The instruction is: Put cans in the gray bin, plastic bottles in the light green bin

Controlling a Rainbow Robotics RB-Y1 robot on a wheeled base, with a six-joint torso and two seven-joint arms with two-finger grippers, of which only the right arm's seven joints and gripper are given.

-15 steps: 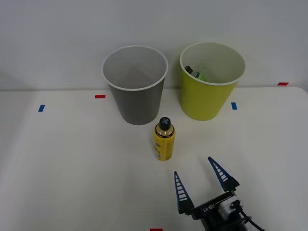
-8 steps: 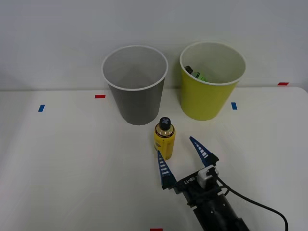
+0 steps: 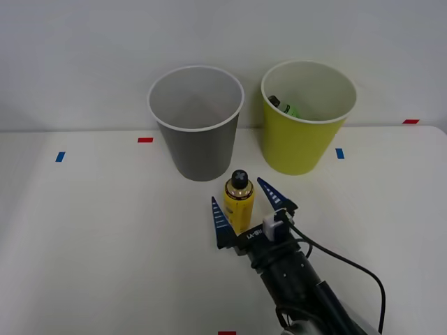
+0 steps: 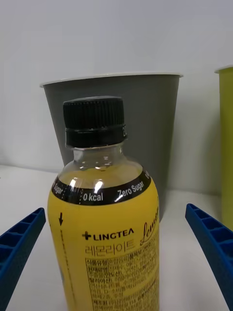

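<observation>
Yellow bottle stands upright on the tabletop, black cap on, just in front of the gray bin. Beside that sits the light green bin, a green bottle lying inside.

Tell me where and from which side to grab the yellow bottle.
Grip the yellow bottle across its round labelled body, below the black cap, coming level from the robot's side. It stands upright with bare table on both flanks, and the open right hand already straddles it. The gray bin stands behind it, so avoid overshooting.
</observation>
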